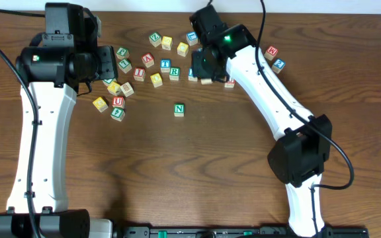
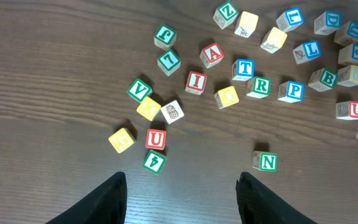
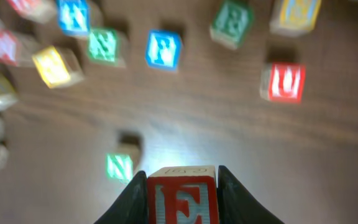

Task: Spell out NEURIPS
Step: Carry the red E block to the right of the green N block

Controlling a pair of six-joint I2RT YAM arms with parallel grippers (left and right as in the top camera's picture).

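Right pincer [image 3: 182, 182] clamps E block [image 3: 182, 204]: looks light, rigid; flat side faces held. Left pincer [image 2: 182, 196] open.

You've got the overhead looking straight down on the whole table [image 1: 217, 172]. Left wrist looks down from higher up, right wrist low and close. All three share the green N block [image 1: 179, 110].

wood tabletop [image 2: 42, 74], left tool [image 2: 182, 200] with fingers [image 2: 107, 200] spread, green N block [image 2: 265, 161] alone, letter blocks [image 2: 245, 68] scattered beyond
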